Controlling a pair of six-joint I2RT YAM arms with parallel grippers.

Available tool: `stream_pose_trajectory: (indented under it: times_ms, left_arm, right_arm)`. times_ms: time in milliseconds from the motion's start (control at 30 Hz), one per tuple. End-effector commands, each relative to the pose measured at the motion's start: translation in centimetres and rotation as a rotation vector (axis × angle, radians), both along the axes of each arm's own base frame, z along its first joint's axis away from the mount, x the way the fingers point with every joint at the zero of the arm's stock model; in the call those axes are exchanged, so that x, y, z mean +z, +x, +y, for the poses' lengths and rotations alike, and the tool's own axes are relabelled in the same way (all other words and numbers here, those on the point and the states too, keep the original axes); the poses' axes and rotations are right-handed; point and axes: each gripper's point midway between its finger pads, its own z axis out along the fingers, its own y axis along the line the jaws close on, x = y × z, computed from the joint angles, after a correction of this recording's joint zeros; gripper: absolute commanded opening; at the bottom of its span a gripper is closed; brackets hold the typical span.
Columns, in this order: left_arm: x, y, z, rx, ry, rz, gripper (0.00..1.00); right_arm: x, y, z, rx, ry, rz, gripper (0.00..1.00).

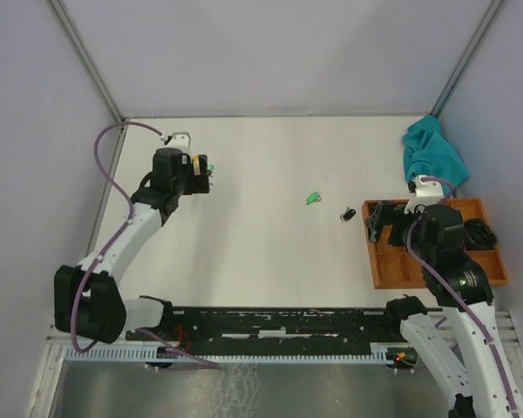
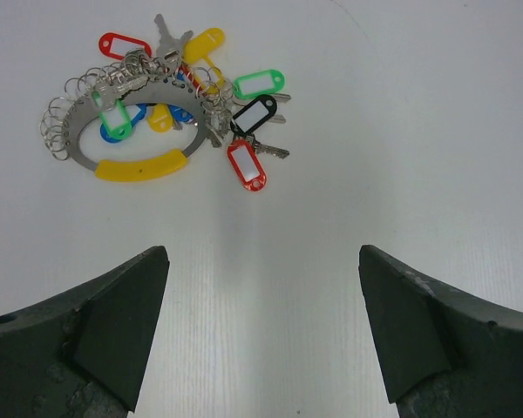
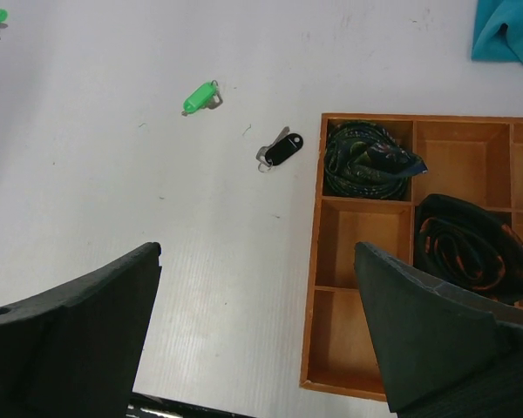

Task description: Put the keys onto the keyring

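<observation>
The keyring [image 2: 144, 165] is a grey ring with a yellow segment and a bunch of small keys with red, yellow, green, blue and black tags. It lies on the white table just ahead of my open, empty left gripper [image 2: 261, 261]. In the top view only a bit of the keyring [image 1: 212, 165] shows beside my left gripper [image 1: 202, 178]. The green-headed key [image 3: 200, 96] [image 1: 312, 198] and the black key [image 3: 281, 150] [image 1: 348, 213] lie loose mid-table. My right gripper [image 3: 257, 252] [image 1: 376, 225] is open and empty, above the tray's left edge, short of both keys.
An orange wooden tray [image 3: 318, 261] [image 1: 436, 277] with compartments holds two dark rolled items [image 3: 366, 161] at the right. A teal cloth [image 1: 431, 152] lies behind it. Grey walls enclose the table on the left, back and right.
</observation>
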Motion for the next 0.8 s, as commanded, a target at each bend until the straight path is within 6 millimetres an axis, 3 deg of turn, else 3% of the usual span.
stream_pose_trajectory:
  times_ms: [0,100,167,333,567,767]
  left_arm:
    - [0.3,4.1,-0.1,-0.004,-0.026,-0.002,0.95]
    - [-0.7,6.7,0.9,-0.002,-0.058,0.024,0.92]
    - [-2.4,8.1,1.6,-0.002,-0.074,0.066,0.9]
    - [-4.9,10.6,3.6,-0.019,-0.098,0.129,0.83]
    - [-8.6,11.8,5.5,-0.061,-0.049,0.251,0.72]
    - [-11.9,12.4,5.5,-0.118,-0.019,0.352,0.62]
  right_arm:
    - [2.1,0.0,0.7,0.037,0.029,-0.087,1.0]
    - [2.2,-0.2,1.1,0.061,0.04,-0.092,1.0]
    - [2.2,-0.3,1.4,0.076,0.046,-0.091,1.0]
    - [2.0,-0.4,1.8,0.096,0.057,-0.084,1.0]
    - [1.9,-0.3,2.0,0.102,0.066,-0.078,1.0]
    - [1.5,-0.2,2.3,0.115,0.07,-0.056,1.0]
